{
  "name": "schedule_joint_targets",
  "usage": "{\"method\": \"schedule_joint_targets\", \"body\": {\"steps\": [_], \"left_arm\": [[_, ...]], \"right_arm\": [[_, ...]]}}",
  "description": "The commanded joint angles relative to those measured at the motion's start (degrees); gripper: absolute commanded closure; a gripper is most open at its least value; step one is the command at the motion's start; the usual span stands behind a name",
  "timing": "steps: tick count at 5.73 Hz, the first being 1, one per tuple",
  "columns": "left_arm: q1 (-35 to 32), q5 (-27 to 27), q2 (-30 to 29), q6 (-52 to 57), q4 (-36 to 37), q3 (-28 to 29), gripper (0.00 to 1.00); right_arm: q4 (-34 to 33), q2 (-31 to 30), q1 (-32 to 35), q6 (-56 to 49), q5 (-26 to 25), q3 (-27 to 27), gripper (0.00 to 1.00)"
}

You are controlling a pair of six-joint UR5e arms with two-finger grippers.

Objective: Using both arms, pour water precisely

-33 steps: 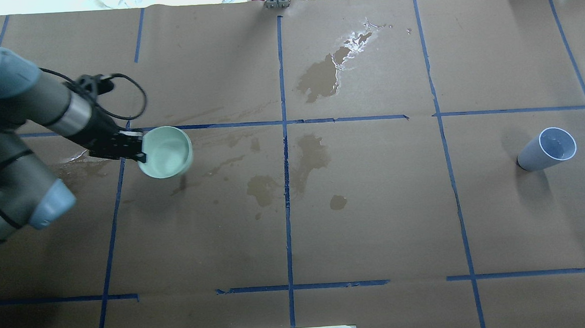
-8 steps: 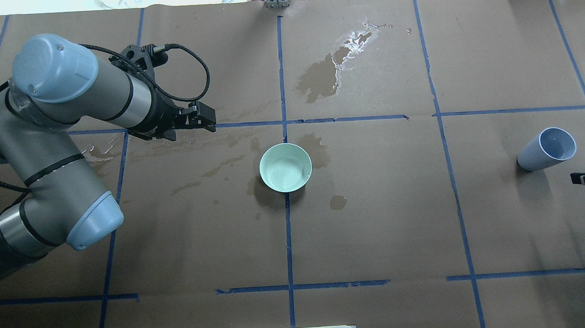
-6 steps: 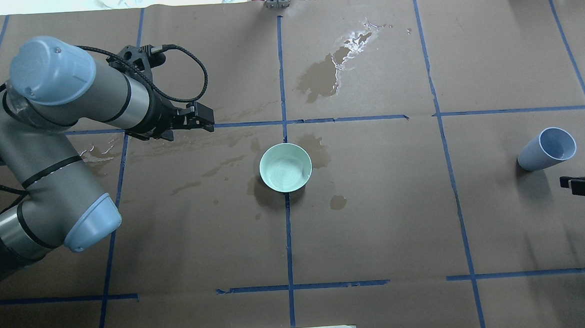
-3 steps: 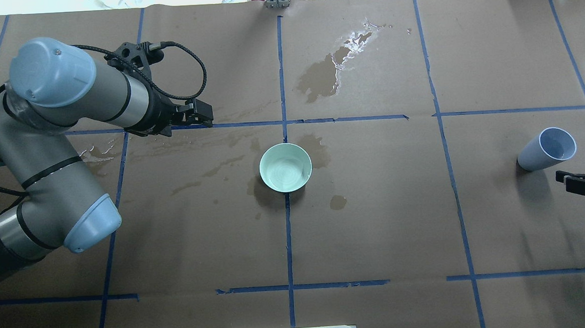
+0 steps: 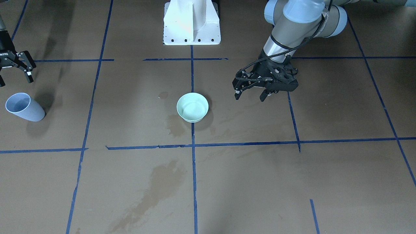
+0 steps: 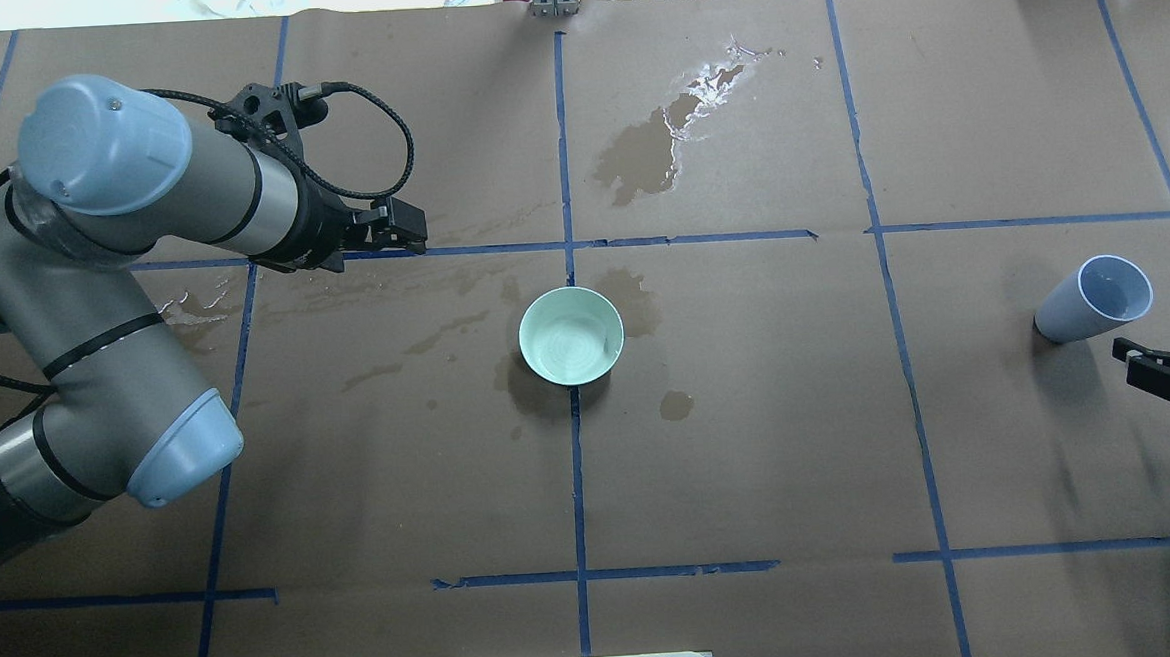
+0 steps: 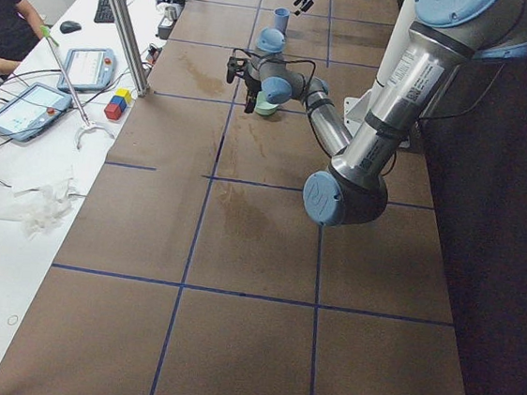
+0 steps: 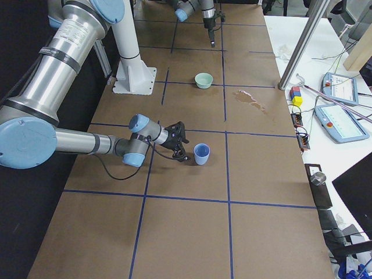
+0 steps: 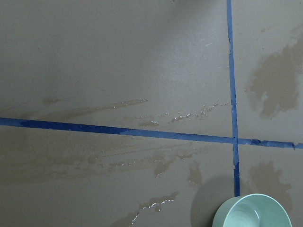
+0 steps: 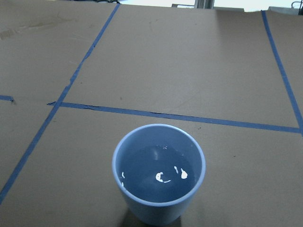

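A mint-green bowl (image 6: 571, 336) stands upright at the table's middle, also seen in the front view (image 5: 192, 107) and at the left wrist view's bottom edge (image 9: 253, 213). A pale blue cup (image 6: 1092, 299) stands upright at the far right. The right wrist view shows the cup (image 10: 159, 172) holding clear water (image 10: 161, 176) with bright glints. My left gripper (image 5: 249, 97) is open and empty, raised to the left of the bowl and apart from it. My right gripper (image 5: 15, 81) is open and empty, just short of the cup on the robot's side, not touching it.
Brown paper with a blue tape grid covers the table. Dark damp stains (image 6: 646, 155) lie beyond the bowl and around it (image 6: 523, 382). The white pedestal base (image 5: 191, 22) is at the robot's side. A metal post (image 8: 299, 52) and tablets (image 8: 334, 110) stand along the far edge.
My left gripper carried the bowl from the left to the middle, set it down, let go and drew back left. My right gripper came in from the right edge to beside the cup.
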Motion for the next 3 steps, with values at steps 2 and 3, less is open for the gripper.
{"method": "schedule_joint_targets", "body": {"steps": [2,3], "left_arm": [[0.0,0.0,0.0,0.0,0.0,0.0,0.04],[0.0,0.0,0.0,0.0,0.1,0.0,0.04]], "right_arm": [[4.4,0.4,-11.3,1.4,-19.0,-4.6,0.0],[8.4,1.9,-12.3,1.5,-20.3,-7.6,0.0]]}}
